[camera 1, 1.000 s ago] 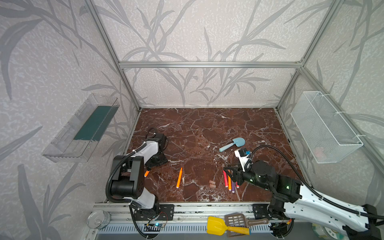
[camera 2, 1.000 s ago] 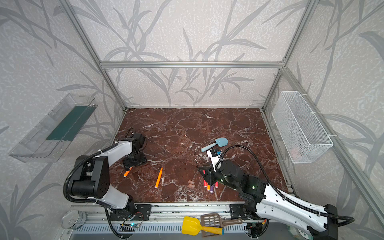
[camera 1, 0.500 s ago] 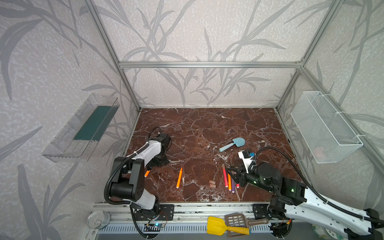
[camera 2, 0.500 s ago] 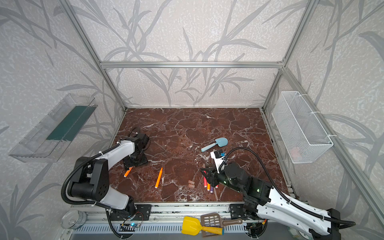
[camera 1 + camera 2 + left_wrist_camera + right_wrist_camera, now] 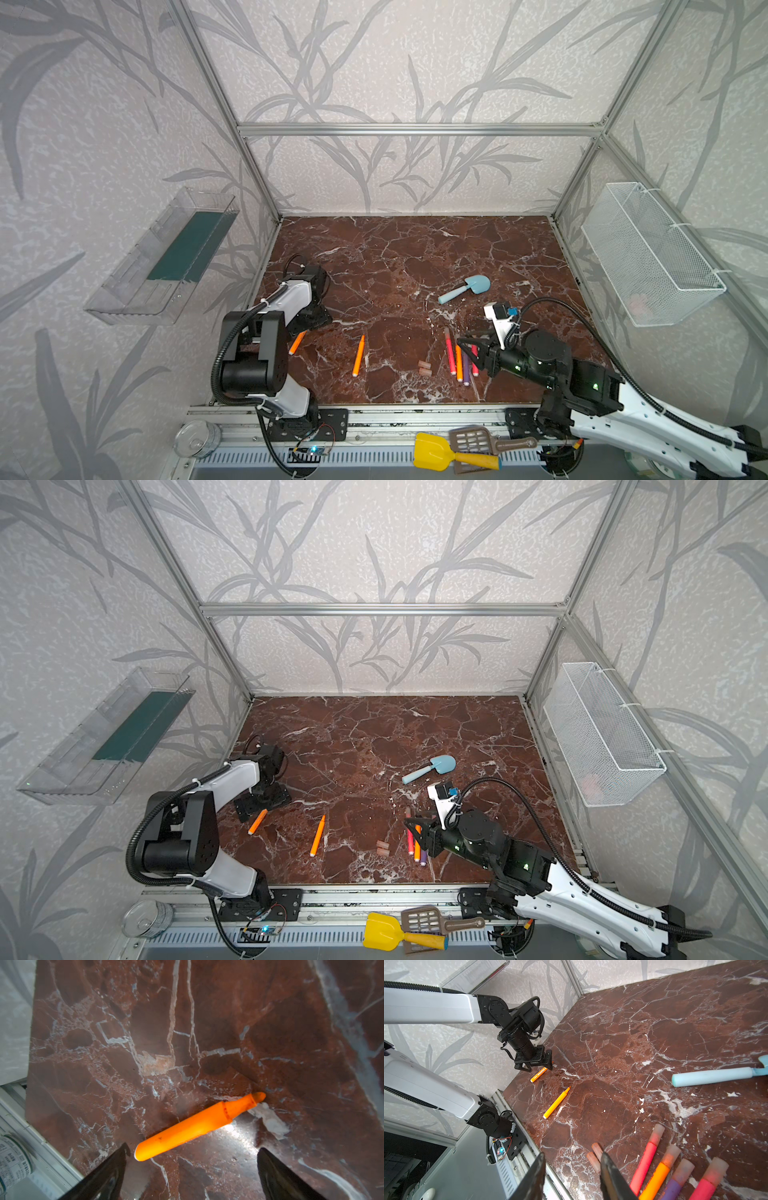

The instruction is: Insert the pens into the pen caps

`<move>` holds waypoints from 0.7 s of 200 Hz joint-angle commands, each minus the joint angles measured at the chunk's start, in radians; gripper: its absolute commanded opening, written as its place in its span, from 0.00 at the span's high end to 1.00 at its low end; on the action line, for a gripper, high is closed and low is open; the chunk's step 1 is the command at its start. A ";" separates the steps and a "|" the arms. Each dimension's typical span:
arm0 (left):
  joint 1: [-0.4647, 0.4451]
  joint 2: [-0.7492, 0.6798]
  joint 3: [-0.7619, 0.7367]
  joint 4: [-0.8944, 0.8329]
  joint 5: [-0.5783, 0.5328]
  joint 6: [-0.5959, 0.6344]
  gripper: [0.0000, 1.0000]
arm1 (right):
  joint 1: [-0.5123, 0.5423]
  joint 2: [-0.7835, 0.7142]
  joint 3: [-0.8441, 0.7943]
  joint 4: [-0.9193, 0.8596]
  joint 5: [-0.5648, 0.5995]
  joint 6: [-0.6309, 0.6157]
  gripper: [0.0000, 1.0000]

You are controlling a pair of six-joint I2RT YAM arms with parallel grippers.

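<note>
My left gripper (image 5: 191, 1159) is open, hanging just over an uncapped orange pen (image 5: 199, 1124) that lies loose on the marble near the left wall; both top views show this gripper (image 5: 309, 322) (image 5: 262, 802) and that pen (image 5: 297, 343) (image 5: 257, 821). A second uncapped orange pen (image 5: 358, 356) (image 5: 556, 1103) lies mid-front. Two loose pen caps (image 5: 424, 368) (image 5: 595, 1157) sit side by side. Several capped pens (image 5: 459, 363) (image 5: 660, 1174), red, orange and purple, lie in a row beside them. My right gripper (image 5: 573, 1167) (image 5: 463, 343) is open and holds nothing, raised well above that row.
A light-blue toy shovel (image 5: 465, 288) (image 5: 716, 1076) lies behind the capped pens. A white wire basket (image 5: 648, 257) hangs on the right wall and a clear shelf (image 5: 166, 257) on the left wall. A yellow scoop (image 5: 440, 453) and a tin (image 5: 197, 434) rest on the front rail.
My left gripper's jaws have spread wider over the orange pen. My right gripper has drawn back slightly to the right from the row of pens.
</note>
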State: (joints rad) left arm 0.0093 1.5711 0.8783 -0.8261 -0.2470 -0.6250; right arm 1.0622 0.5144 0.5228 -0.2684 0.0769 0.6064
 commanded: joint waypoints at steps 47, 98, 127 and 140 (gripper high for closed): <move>-0.018 0.030 -0.026 0.011 0.112 -0.011 0.17 | 0.005 -0.039 -0.009 -0.027 -0.013 0.006 0.57; -0.066 0.004 -0.036 -0.014 0.127 -0.037 0.30 | 0.005 -0.070 -0.014 -0.043 -0.006 0.009 0.57; -0.109 -0.062 -0.046 -0.043 0.131 -0.063 0.45 | 0.005 -0.062 -0.014 -0.032 -0.012 0.010 0.57; -0.122 -0.096 -0.060 -0.041 0.145 -0.070 0.50 | 0.005 -0.057 -0.012 -0.029 -0.015 0.010 0.57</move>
State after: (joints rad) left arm -0.0921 1.5478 0.8417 -0.8177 -0.1223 -0.6640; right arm 1.0622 0.4557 0.5186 -0.2977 0.0696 0.6128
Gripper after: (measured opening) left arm 0.535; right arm 0.430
